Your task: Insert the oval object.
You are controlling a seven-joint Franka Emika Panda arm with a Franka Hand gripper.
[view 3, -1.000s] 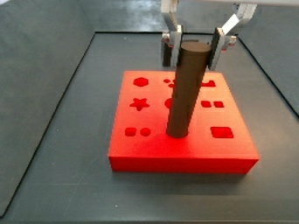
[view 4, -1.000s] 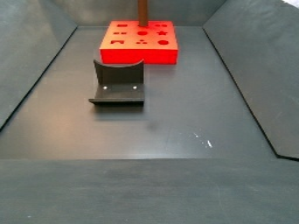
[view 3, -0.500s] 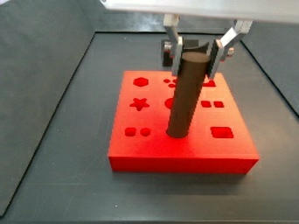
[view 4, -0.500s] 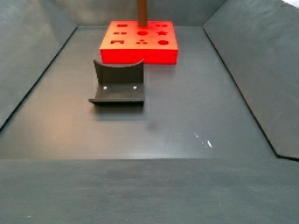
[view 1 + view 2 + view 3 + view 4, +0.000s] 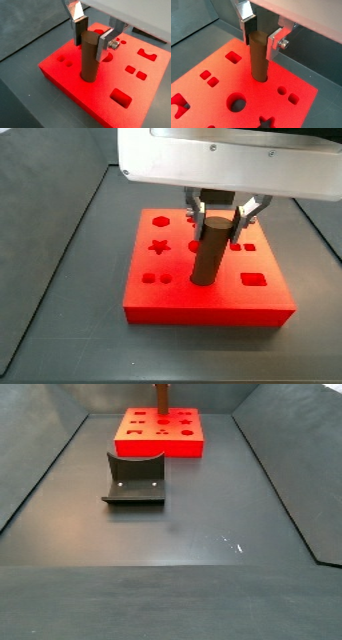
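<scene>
The oval object (image 5: 207, 250) is a tall, smooth brown rod standing upright with its lower end in a hole of the red block (image 5: 174, 298). It shows in both wrist views (image 5: 89, 57) (image 5: 260, 55), and only as a thin post at the far end in a side view (image 5: 162, 396). My gripper (image 5: 221, 220) is over the block, its silver fingers (image 5: 106, 44) on either side of the rod's top. The pads lie against the rod's two sides with no gap showing. The rod's foot is hidden inside the hole.
The red block (image 5: 160, 432) has several other shaped holes: star, hexagon, rectangle, paired squares and circles. The dark fixture (image 5: 135, 479) stands on the grey floor in front of the block. Raised bin walls border the floor on both sides.
My gripper has come down with the rod's top between its fingers, pushing the rod deeper into the hole. The rod still stands in the same hole.
</scene>
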